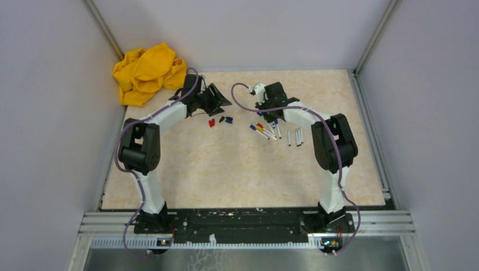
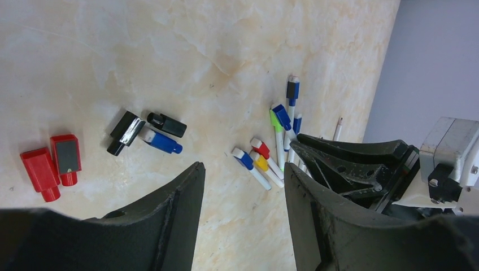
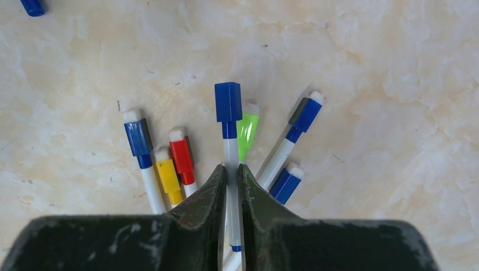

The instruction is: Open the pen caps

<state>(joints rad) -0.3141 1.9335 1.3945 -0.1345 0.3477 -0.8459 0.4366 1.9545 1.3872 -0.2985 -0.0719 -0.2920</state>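
Observation:
My right gripper is shut on the white barrel of a pen whose blue cap is still on and points away from me. It hovers over a fan of capped pens: blue, yellow, red, green and two more blue. My left gripper is open and empty, a little above the table between the pens and the loose caps. Two loose red caps, a blue one and two black ones lie on the table.
A crumpled yellow cloth lies in the far left corner. Four bare pen barrels lie right of the pen cluster. The right gripper's fingers sit close to my left gripper. Grey walls enclose the beige table.

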